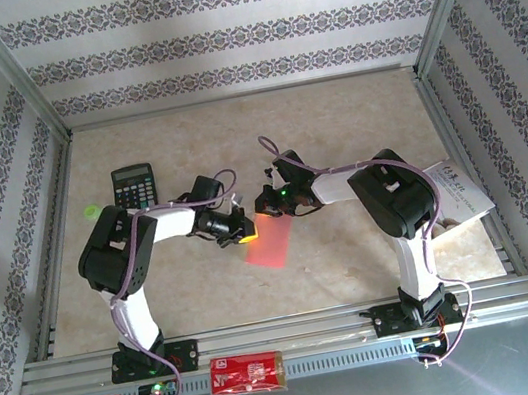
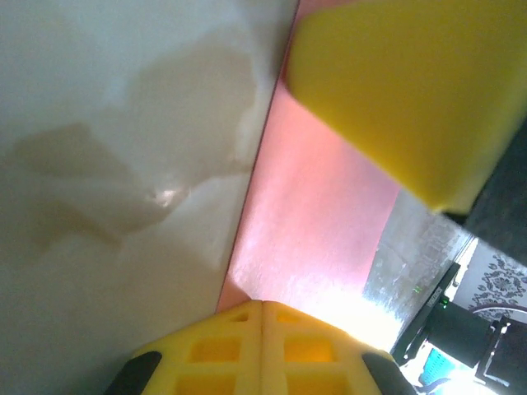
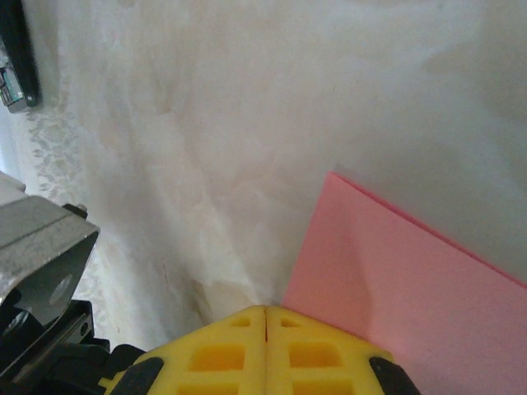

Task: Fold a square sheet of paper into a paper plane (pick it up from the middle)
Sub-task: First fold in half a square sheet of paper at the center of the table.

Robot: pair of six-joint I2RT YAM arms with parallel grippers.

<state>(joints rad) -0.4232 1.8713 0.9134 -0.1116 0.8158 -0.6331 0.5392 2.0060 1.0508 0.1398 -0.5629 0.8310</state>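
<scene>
**Two white-and-black arms, yellow fingers**

Left arm (image 1: 137, 315): white lower link, chunky black joint housings, white forearm. Right arm (image 1: 414, 264): same build, same colours. Black base plates (image 1: 149, 361) under each arm. Thin purple-grey cables (image 1: 140, 269) run along both arms, with one loose loop above the right wrist. Green LED (image 1: 284, 194) lit on the right wrist, small base light (image 1: 157, 388) green at the left base. Left fingers (image 2: 214, 354): bright yellow plastic, moulded square pockets, black corners at the outer sides. Right fingers (image 3: 218, 358): same yellow, same pockets, black corners. Grey metal bracket (image 3: 41, 247) with a small bolt head beside them, black housing under it.
</scene>
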